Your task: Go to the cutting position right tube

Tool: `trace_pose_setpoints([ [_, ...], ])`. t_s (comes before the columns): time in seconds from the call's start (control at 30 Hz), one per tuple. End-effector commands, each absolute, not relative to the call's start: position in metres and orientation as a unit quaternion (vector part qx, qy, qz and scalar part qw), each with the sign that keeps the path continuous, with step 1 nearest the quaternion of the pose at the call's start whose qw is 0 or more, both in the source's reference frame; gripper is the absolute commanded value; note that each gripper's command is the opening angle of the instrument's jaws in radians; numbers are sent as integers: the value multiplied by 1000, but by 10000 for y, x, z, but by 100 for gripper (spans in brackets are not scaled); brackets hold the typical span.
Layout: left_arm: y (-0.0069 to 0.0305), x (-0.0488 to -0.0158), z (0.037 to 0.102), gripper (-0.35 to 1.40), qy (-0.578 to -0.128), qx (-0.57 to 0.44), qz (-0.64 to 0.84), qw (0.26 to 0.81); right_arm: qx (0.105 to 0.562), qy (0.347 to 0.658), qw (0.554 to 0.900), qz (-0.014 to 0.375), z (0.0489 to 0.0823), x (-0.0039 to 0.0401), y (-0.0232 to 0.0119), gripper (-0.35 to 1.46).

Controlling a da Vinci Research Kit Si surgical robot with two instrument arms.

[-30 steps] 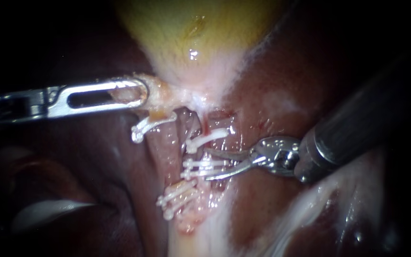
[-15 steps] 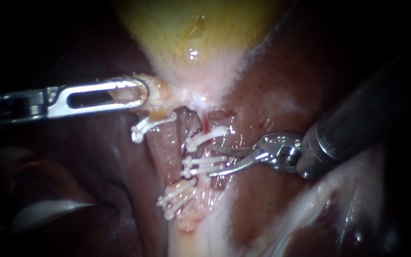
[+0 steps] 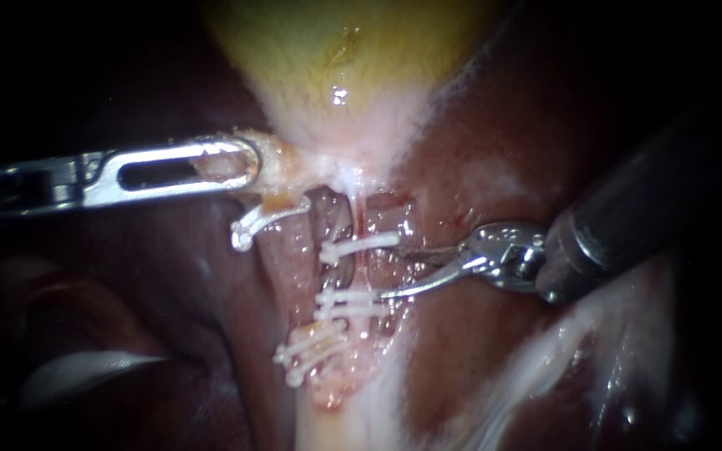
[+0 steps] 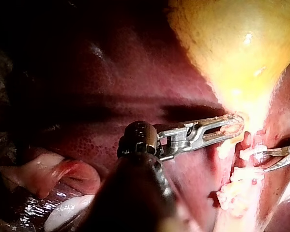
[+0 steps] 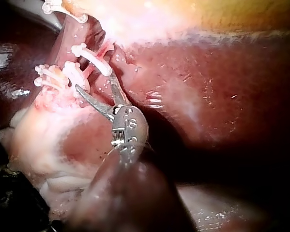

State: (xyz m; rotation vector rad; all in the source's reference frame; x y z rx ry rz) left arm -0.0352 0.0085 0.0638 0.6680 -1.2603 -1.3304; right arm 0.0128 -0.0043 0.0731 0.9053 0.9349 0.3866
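The right instrument (image 3: 390, 271) comes in from the right, over the liver (image 3: 495, 125), and ends in two thin curved blades that stand apart, gripping nothing. The right tube (image 3: 369, 269) lies just to the left of their tips, not yet between them. One blade tip reaches just below the upper clip (image 3: 361, 245) that crosses this tube. The other tip rests just beside the lower pair of clips (image 3: 351, 302), so the blades open toward the bare stretch of tube between the clips. Whether either blade tip actually touches the tube cannot be told. The right wrist view shows the same spread, with pink tube tissue and the white clips just ahead of their tips. The left tube (image 3: 290, 250) runs alongside, away from the blades, and carries clips of its own. The left instrument (image 3: 227, 163) enters from the left, its slotted jaws clamped on the gallbladder neck (image 3: 282, 167), the pale tissue where the yellow gallbladder (image 3: 336, 50) narrows above both tubes. The left wrist view shows that tissue pinched between the two jaws.
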Motion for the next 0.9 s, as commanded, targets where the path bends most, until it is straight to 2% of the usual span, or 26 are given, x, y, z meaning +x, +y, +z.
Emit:
trace_pose_setpoints([
  [0.03,85,-352,638,-35,-535,283,-565,561,418,433,779,179,732,130,-45,139],
  [0.5,85,-353,638,-35,-535,283,-565,561,421,439,773,179,738,152,-51,142],
  [0.9,85,-353,637,-35,-535,283,-565,561,439,467,747,177,735,171,-54,144],
])
